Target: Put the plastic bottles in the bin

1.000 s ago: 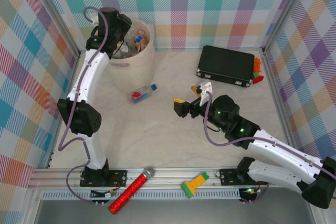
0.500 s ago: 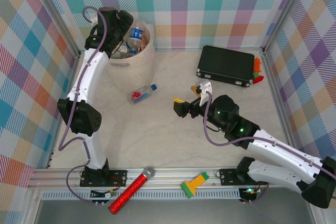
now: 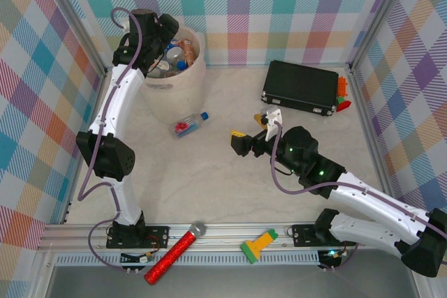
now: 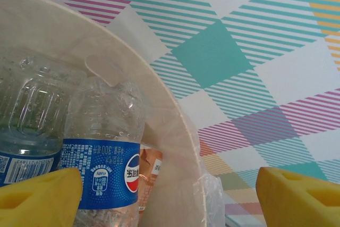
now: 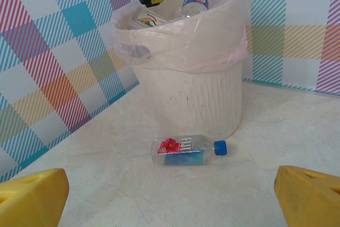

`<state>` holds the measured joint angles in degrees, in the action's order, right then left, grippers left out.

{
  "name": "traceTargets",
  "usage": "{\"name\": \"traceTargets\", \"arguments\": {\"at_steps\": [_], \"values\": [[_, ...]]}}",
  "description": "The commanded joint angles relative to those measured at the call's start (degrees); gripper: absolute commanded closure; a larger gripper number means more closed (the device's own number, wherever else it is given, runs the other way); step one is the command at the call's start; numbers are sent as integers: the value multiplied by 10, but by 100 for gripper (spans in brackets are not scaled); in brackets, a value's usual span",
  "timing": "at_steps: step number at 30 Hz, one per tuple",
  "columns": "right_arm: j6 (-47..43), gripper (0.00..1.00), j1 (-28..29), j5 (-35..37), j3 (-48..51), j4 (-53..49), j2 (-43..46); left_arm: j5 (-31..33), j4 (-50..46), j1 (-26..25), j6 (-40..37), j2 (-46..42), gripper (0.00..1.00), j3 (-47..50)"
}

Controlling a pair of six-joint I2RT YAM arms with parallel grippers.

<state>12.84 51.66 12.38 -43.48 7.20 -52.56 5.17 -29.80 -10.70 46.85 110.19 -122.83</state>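
Bottle [image 3: 191, 124] lies on the desk [image 3: 209, 186] just beside the heaped bin [image 3: 178, 92], left pincer [image 4: 170, 195] released over its rim, right pincer [image 3: 255, 127] released, well apart; a skewed pinch could roll the round bottle away.

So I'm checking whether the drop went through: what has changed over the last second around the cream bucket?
The left gripper, above the large round cream plastic bin, opened and let go of a clear blue-labelled plastic bottle, which dropped in among the others. Unchanged: the left arm's place over the bin, the open right gripper, and the clear blue-capped bottle lying on the table beside the bin.
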Motion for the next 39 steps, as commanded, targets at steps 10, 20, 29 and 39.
{"name": "traceTargets", "arguments": {"at_steps": [10, 20, 29, 39], "values": [[5, 1, -3, 2, 2, 3, -14, -27, 13, -28, -89, -51, 12, -11], [35, 1, -4, 14, -10, 3, -74, 12, 64, -91, -167, -234, 9, 219], [170, 4, -72, -83, -63, -14, -208, 53, 59, -156, -190, -426, 0, 459], [359, 27, -142, -251, -162, 79, -444, 88, 7, -196, -187, -582, 0, 597]]}}
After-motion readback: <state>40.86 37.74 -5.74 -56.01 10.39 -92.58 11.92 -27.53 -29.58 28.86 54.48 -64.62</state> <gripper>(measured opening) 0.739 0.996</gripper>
